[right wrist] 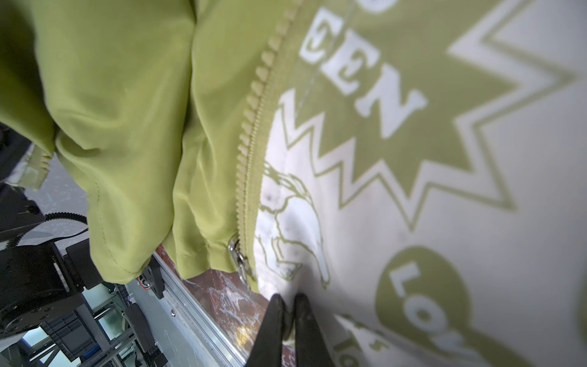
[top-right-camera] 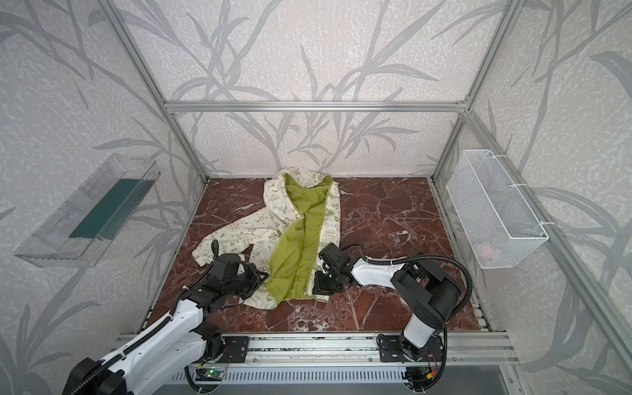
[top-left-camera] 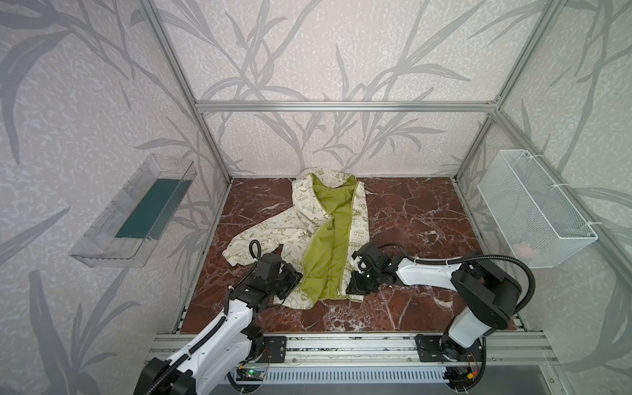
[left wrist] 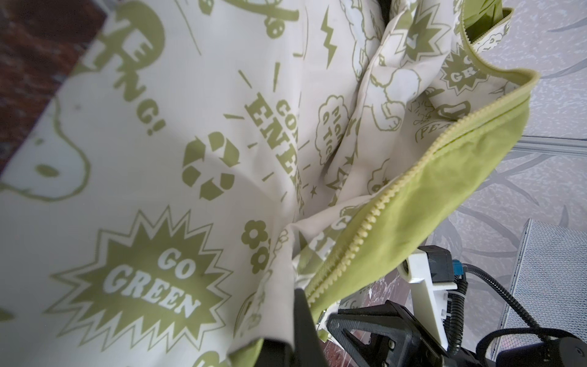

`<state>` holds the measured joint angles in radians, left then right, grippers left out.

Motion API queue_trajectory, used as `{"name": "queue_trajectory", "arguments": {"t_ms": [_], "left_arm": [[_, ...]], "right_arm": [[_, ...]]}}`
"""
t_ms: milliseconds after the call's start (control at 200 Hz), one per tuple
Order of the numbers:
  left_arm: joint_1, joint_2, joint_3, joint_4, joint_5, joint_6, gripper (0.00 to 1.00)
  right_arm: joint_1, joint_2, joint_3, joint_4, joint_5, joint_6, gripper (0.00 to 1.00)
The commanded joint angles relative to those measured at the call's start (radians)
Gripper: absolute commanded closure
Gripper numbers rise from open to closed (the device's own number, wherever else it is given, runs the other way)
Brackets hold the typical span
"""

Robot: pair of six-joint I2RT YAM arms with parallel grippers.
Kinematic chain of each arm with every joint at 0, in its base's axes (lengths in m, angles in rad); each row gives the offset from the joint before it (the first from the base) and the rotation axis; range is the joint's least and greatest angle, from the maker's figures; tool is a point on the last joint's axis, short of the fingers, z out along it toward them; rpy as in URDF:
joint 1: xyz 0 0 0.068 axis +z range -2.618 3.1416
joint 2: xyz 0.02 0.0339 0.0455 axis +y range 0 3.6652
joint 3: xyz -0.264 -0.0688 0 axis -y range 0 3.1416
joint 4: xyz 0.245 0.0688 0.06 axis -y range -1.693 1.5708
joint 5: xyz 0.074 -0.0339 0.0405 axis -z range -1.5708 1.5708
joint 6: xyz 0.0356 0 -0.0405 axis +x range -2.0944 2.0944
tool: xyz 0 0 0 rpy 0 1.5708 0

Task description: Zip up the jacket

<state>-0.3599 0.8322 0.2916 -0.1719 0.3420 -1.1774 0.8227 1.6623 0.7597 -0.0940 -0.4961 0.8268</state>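
The jacket (top-left-camera: 318, 236) (top-right-camera: 290, 236) lies open on the marble tabletop (top-left-camera: 417, 212), hood at the back and lime lining facing up. My left gripper (top-left-camera: 297, 277) (top-right-camera: 264, 275) is shut on the lower edge of the jacket's left front panel. The left wrist view shows cream printed fabric (left wrist: 178, 165) pinched at my left gripper (left wrist: 287, 343), with zipper teeth (left wrist: 381, 209) running past. My right gripper (top-left-camera: 353, 273) (top-right-camera: 316, 273) (right wrist: 287, 302) is shut on the hem of the right front panel. It grips just beside the metal zipper slider (right wrist: 238, 254). The two zipper halves lie apart.
A clear plastic bin (top-left-camera: 136, 212) hangs on the left wall. A white wire basket (top-left-camera: 533, 208) hangs on the right wall. Aluminium frame posts stand at the table's corners, and a rail (top-left-camera: 342, 345) runs along the front edge.
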Motion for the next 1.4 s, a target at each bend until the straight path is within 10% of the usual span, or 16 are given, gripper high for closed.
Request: {"name": "queue_trajectory", "arguments": {"t_ms": [0, 390, 1395], "left_arm": [[-0.001, -0.002, 0.000, -0.011, -0.015, 0.014, 1.00], [-0.001, 0.002, 0.004, -0.010, -0.015, 0.017, 1.00], [-0.001, 0.025, 0.001, 0.000, -0.011, 0.018, 1.00]], "right_arm": [[-0.002, 0.007, 0.000, 0.022, -0.014, 0.011, 0.86], [-0.002, -0.015, -0.003, -0.008, 0.002, 0.008, 0.99], [-0.168, -0.250, -0.204, -0.010, -0.104, -0.019, 0.91]]}}
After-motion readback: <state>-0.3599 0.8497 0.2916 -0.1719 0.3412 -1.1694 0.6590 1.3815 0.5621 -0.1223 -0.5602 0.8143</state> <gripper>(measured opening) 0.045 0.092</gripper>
